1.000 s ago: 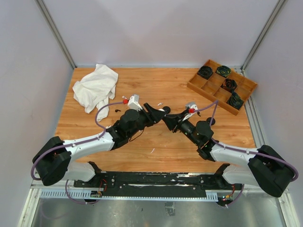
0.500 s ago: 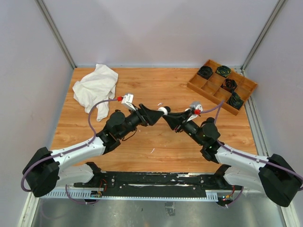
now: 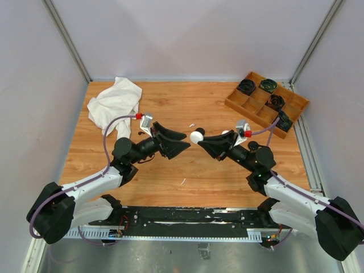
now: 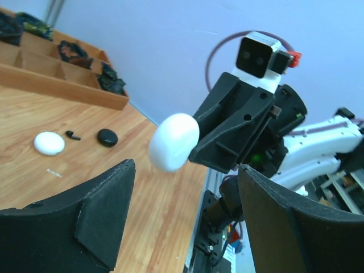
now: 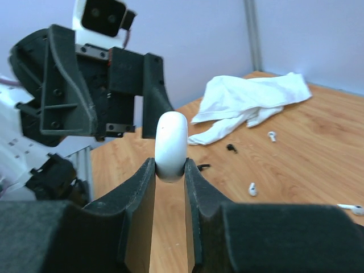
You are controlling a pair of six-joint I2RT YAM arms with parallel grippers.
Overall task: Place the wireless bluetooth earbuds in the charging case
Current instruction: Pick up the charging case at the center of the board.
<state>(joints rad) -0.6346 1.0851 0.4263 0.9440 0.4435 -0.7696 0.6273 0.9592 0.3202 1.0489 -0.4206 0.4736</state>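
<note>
My right gripper [image 3: 200,138] is shut on a white puck-like charging case [image 3: 197,136] and holds it on edge above the middle of the table. In the right wrist view the case [image 5: 171,142] is pinched between the two pads. My left gripper [image 3: 186,140] is open and empty, just left of the case and facing it; the case [image 4: 173,142] hangs beyond its spread fingers. Small earbuds lie on the wood: three white ones [image 5: 272,136] [image 5: 252,189] and two black ones [image 5: 231,148].
A crumpled white cloth [image 3: 115,104] lies at the back left. A wooden compartment tray [image 3: 266,103] with dark items stands at the back right. A second white case [image 4: 49,143], a black earbud [image 4: 72,135] and a black case [image 4: 107,137] lie near the tray.
The two grippers, which met at the white case, have drawn apart. The left gripper has moved left and stands open. The right gripper keeps the case and has risen.
</note>
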